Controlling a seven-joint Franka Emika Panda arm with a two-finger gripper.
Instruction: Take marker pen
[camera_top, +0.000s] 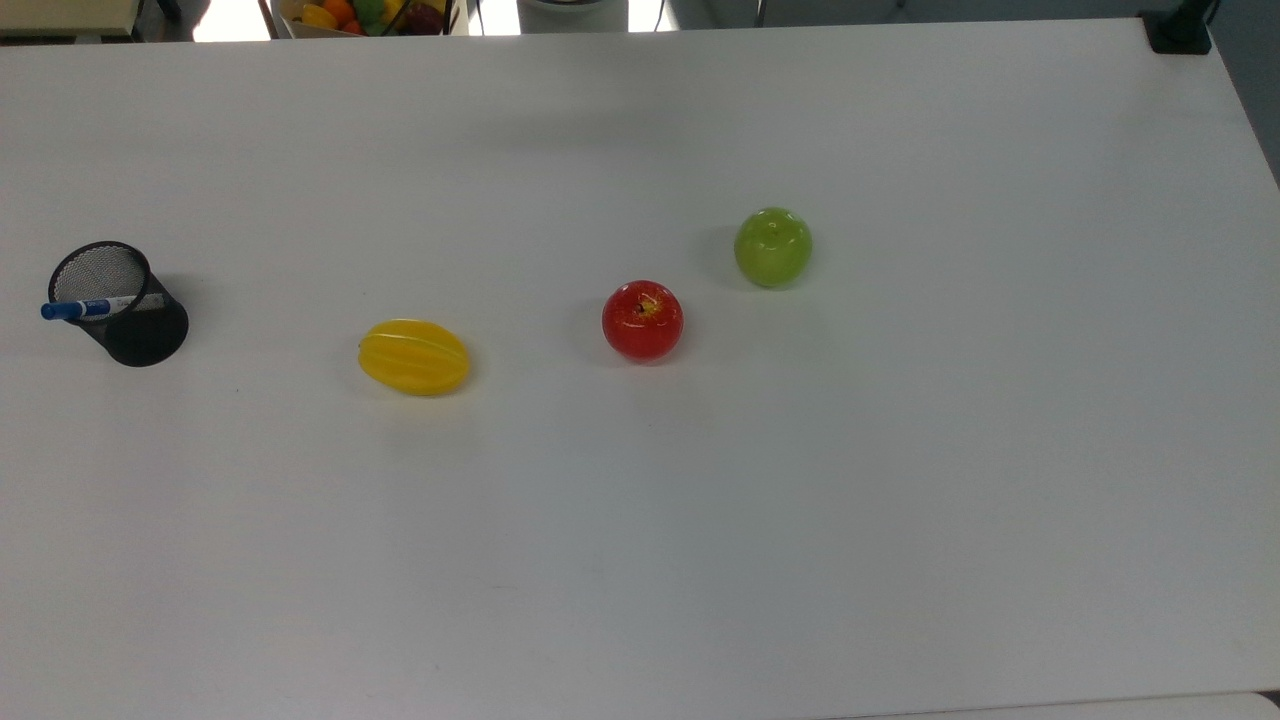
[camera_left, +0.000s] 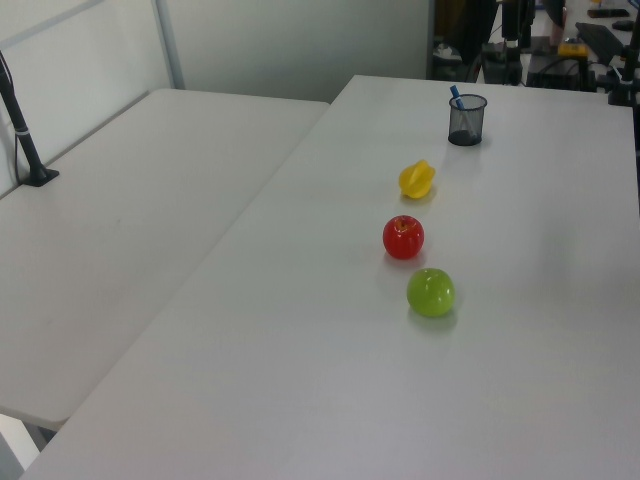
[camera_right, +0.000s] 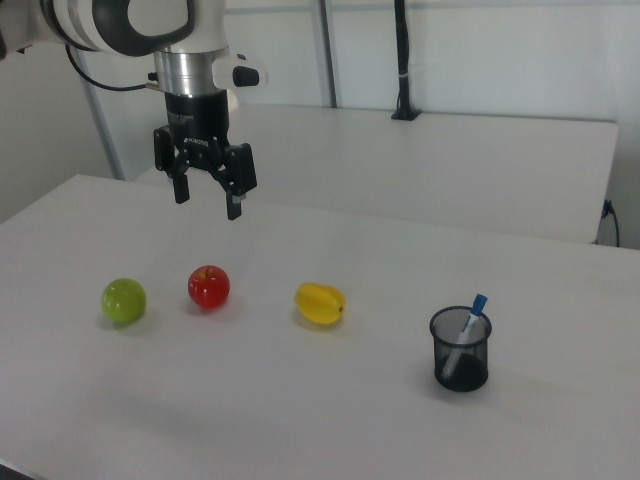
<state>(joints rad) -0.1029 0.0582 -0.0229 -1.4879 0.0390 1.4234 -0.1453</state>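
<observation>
The marker pen has a white barrel and a blue cap. It stands tilted in a black mesh cup at the top view's left, with its blue cap sticking out over the rim. The marker pen in the mesh cup is at the right view's lower right, and the marker pen is at the far end of the table in the left view. My gripper hangs open high above the table, over the area in front of the red apple, far left of the cup in the right view.
On the white table lie a yellow star fruit, a red apple and a green apple in a loose row. A bin of toy fruit stands beyond the far edge. A second table adjoins on the left view's left.
</observation>
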